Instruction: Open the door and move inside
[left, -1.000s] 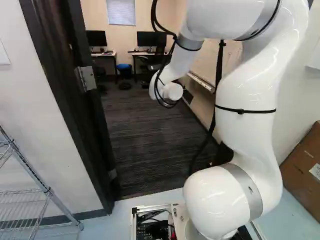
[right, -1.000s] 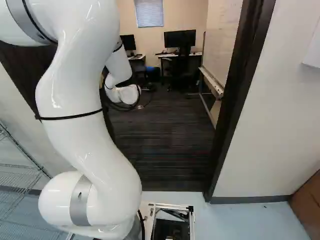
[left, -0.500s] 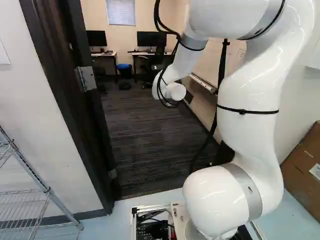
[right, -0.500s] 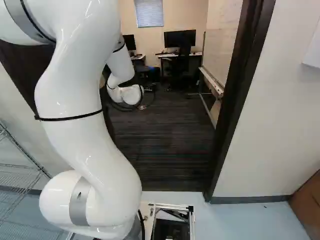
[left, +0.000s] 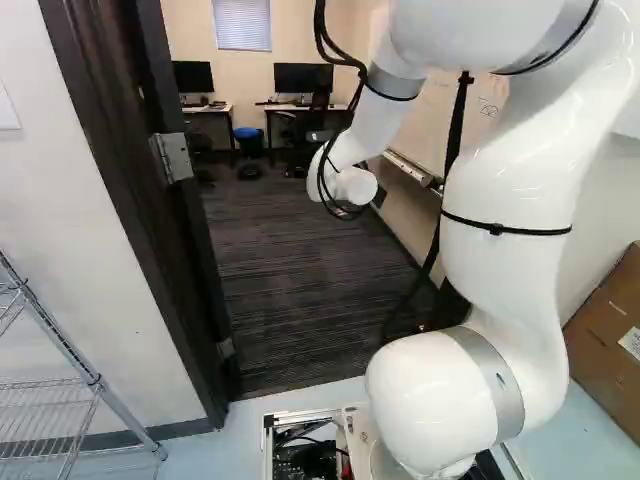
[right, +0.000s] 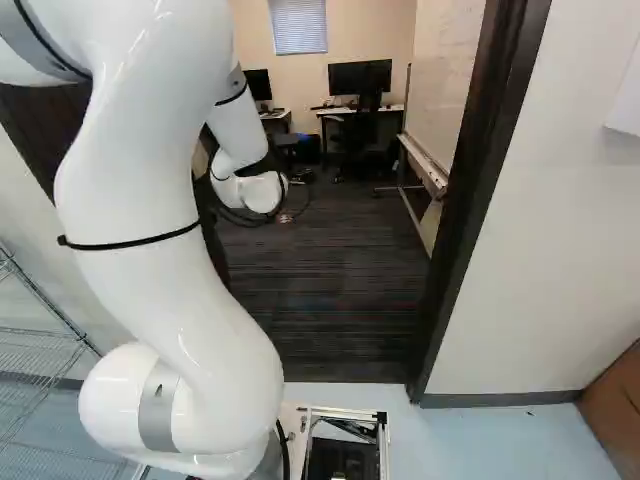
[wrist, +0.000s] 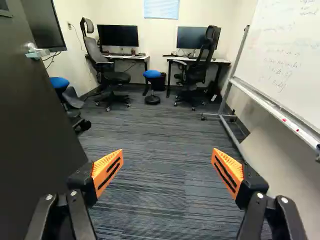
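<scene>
Just past my arm's wrist, a small part of my gripper (right: 286, 217) shows in the right base view. In the wrist view the gripper (wrist: 167, 172) is open, its orange pads wide apart with only carpet visible between them. The dark door (wrist: 35, 130) stands swung open into the room, beside one finger, its silver handle (wrist: 37, 52) farther ahead and apart from the gripper. At the left of the left base view are the door frame (left: 110, 190) and a hinge (left: 172, 157). My arm reaches through the doorway.
A whiteboard (wrist: 285, 60) on a wheeled stand lines the side opposite the door. Desks with monitors (wrist: 118, 36), office chairs (wrist: 197, 65) and a blue stool (wrist: 152, 75) stand at the back. Outside are a wire shelf (left: 50, 390) and a cardboard box (left: 610, 330).
My upper arm has shifted right in the left base view and left in the right one; its wrist has moved slightly right in both. The base, door frame and room have stayed still.
</scene>
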